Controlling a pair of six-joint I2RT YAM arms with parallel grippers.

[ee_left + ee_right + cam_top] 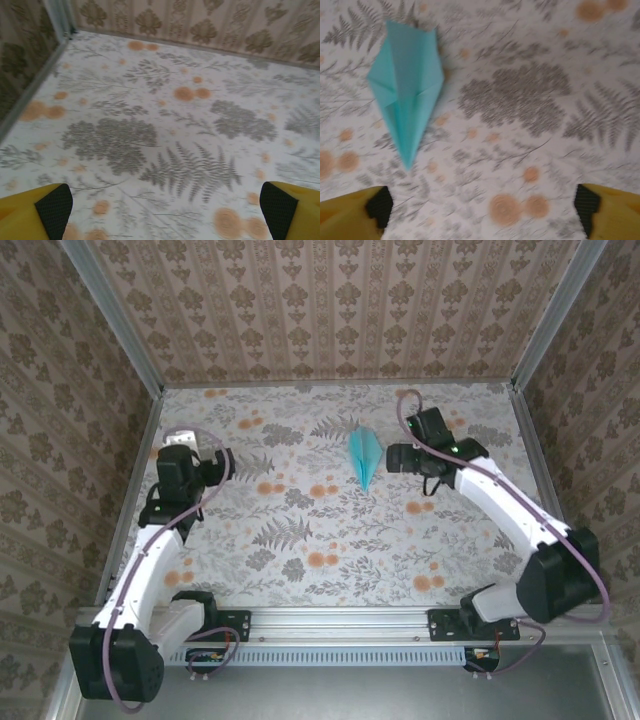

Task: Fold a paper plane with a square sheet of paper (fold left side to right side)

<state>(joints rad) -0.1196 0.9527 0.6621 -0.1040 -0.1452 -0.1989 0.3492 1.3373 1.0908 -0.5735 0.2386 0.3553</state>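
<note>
Turquoise paper plane, axis far-to-near, tip nearward; left fingers, right fingers wide.

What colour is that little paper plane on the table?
The paper plane is plain light turquoise, clearest in the right wrist view.

Paper plane: one item, light-turquoise, unprinted. Folded into a slim, kite-shaped dart with a centre crease. Lay free on the floral desk, far half, slightly right of centre, long narrow tip toward the near edge.
</note>
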